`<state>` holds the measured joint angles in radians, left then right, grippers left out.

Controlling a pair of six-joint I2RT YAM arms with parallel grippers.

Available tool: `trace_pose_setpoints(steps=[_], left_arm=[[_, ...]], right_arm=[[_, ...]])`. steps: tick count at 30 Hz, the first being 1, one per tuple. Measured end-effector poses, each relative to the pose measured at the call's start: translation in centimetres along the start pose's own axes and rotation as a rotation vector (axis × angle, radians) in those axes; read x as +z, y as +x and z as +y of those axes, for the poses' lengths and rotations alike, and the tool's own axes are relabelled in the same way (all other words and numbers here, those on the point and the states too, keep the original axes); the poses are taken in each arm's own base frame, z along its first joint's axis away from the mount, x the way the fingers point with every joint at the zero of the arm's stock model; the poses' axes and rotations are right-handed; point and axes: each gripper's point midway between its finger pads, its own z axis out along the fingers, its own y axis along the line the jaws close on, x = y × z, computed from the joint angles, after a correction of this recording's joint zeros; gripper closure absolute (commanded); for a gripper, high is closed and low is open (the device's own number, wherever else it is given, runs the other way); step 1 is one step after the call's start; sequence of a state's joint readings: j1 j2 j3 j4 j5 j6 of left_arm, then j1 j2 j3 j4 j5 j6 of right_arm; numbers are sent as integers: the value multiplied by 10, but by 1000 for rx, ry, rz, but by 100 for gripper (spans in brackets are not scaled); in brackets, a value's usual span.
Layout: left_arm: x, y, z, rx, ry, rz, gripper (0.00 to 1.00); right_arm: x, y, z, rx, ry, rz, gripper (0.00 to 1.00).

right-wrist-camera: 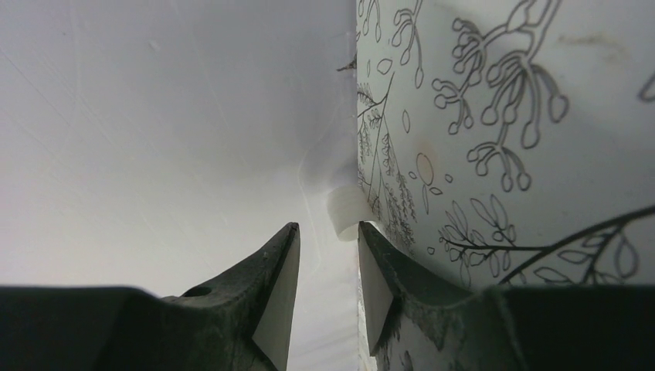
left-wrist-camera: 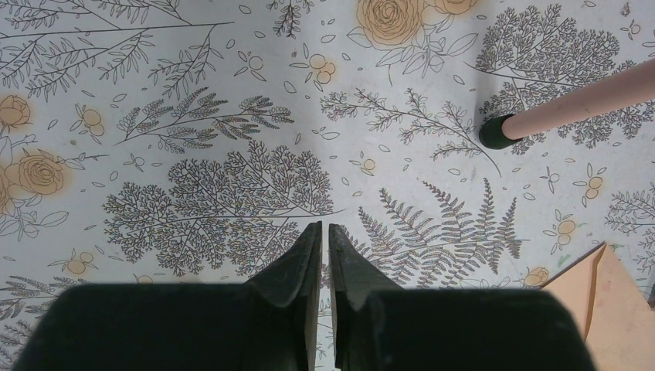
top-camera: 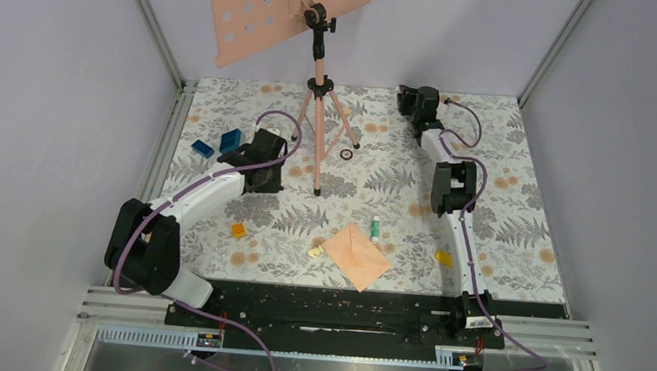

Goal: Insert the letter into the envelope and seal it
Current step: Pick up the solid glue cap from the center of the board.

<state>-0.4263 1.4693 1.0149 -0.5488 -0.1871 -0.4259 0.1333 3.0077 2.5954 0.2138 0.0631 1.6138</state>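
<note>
Floral-printed paper covers the table (top-camera: 524,208); a pink tripod stand (top-camera: 317,106) rises behind. The peach-pink paper envelope (top-camera: 357,256) lies at the front between both arms, reachable by either. Left gripper (left-wrist-camera: 325,232) nearly closed on nothing; right gripper (right-wrist-camera: 328,247) parted, empty, facing the back edge. The letter is unseen, perhaps inside. One tripod foot (left-wrist-camera: 498,131) stands near the left gripper's likely path; a green glue stick (top-camera: 375,230) lies just beyond the envelope

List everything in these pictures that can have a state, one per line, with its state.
envelope, lying flat, flaps folded in, ungripped; whether it is sealed cannot be told
left gripper, shut, empty
right gripper, open, empty
small green tube, lying on its side
music stand, upright on its tripod
</note>
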Motion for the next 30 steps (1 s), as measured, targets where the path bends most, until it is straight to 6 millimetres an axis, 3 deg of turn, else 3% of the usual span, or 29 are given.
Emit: trace_pose_setpoints(steps=[13,30], left_arm=[[0,1,1,1,-3,2,92],[5,4,1,5,-11,19,92]], right_arm=[[1,12,-2,0,-7,-48,61],[3,3,-4,-23,-15,-107,60]])
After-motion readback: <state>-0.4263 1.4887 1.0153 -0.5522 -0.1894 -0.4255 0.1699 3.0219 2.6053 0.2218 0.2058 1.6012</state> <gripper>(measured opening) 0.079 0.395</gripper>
